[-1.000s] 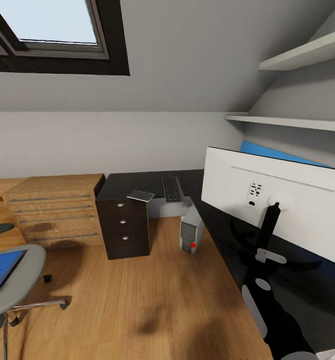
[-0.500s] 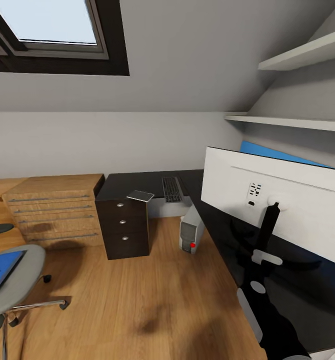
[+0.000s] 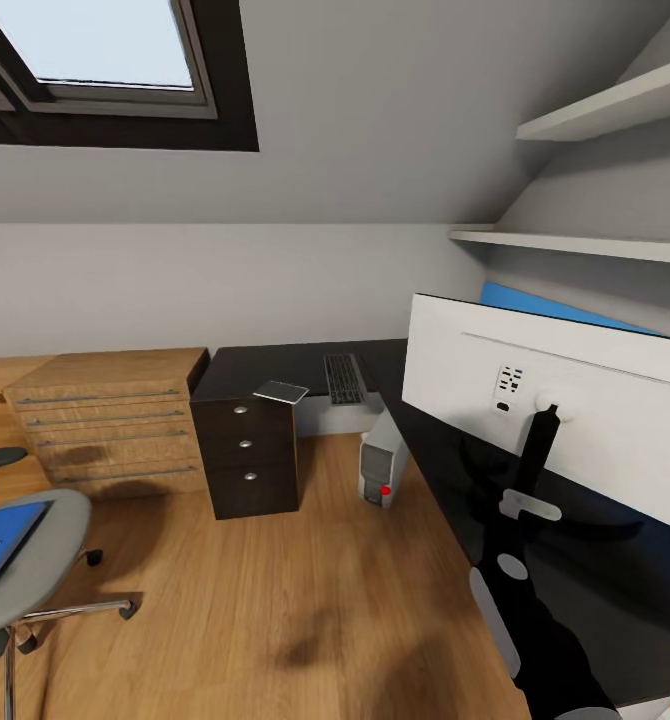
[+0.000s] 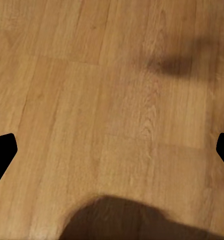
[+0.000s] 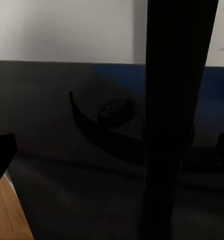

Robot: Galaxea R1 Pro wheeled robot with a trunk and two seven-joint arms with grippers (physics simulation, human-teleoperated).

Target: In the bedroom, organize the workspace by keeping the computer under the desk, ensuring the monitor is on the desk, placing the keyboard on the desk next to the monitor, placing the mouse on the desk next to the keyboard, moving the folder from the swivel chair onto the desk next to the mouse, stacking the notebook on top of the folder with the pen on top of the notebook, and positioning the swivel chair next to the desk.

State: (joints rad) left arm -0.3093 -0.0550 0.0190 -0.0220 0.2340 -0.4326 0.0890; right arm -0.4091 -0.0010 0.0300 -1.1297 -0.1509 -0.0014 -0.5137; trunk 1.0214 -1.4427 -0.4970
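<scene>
Right arm (image 3: 520, 590) crept left; one monitor (image 3: 550, 415).

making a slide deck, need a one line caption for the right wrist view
Right hand open around the monitor's black stem above the black desk top, with the monitor's pale back behind.
</scene>
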